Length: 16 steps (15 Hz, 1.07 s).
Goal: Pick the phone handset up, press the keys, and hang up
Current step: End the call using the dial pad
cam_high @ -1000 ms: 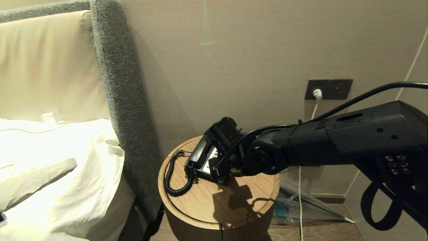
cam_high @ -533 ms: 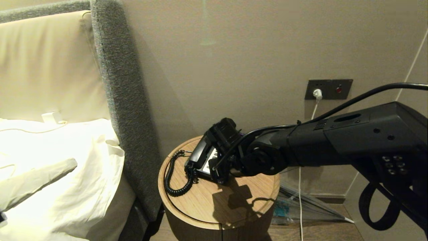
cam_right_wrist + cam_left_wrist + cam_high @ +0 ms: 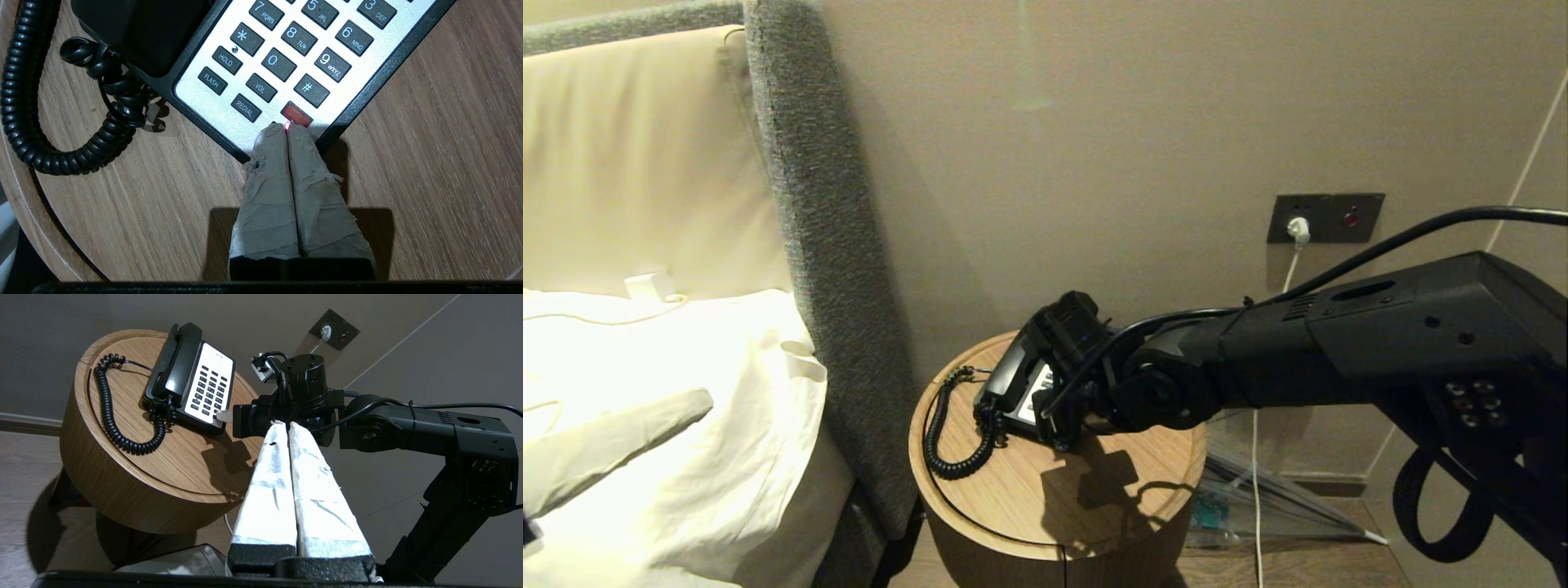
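Note:
The black phone handset point(image 3: 1011, 373) point(image 3: 179, 359) lies in its cradle on the left side of the phone, with its coiled cord point(image 3: 947, 445) point(image 3: 24, 102) looping onto the tabletop. The keys point(image 3: 286, 61) point(image 3: 208, 390) sit in a pale faceplate beside it. My right gripper point(image 3: 287, 127) point(image 3: 224, 415) is shut, and its taped tips rest on the faceplate's near edge, right against the reddish key point(image 3: 296, 114). A small red light glows at the tips. My left gripper point(image 3: 284, 424) is shut on nothing and hangs off the table's side, away from the phone.
The phone stands on a round wooden bedside table point(image 3: 1029, 506) with a raised rim. A grey headboard point(image 3: 817, 245) and white bedding point(image 3: 686, 425) lie to the left. On the wall behind is a socket plate point(image 3: 1323, 216) with a white cable hanging down. A clear umbrella point(image 3: 1258, 498) lies on the floor.

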{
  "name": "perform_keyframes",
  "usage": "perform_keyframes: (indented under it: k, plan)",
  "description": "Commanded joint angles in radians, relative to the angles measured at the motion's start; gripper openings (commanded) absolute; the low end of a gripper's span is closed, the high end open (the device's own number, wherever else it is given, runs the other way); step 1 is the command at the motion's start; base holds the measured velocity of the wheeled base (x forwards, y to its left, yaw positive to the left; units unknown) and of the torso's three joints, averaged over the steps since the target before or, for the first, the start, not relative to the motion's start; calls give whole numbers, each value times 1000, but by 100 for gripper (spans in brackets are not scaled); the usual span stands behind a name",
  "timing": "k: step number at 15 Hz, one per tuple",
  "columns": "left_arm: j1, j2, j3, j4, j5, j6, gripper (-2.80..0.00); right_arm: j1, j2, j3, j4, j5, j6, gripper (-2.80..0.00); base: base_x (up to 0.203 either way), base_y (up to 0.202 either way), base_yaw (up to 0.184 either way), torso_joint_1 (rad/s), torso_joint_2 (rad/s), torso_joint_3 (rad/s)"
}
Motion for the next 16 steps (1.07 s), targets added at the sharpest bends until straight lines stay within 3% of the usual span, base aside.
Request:
perform_keyframes:
  k: [1, 16]
  plan:
    - [0, 2, 1, -1, -1, -4, -280, -1, 3, -1, 1, -3, 2, -280, 0, 0, 0, 0, 0, 0]
    - [0, 2, 5, -1, -1, -4, -280, -2, 24, 0, -10, -2, 2, -280, 0, 0, 0, 0, 0, 0]
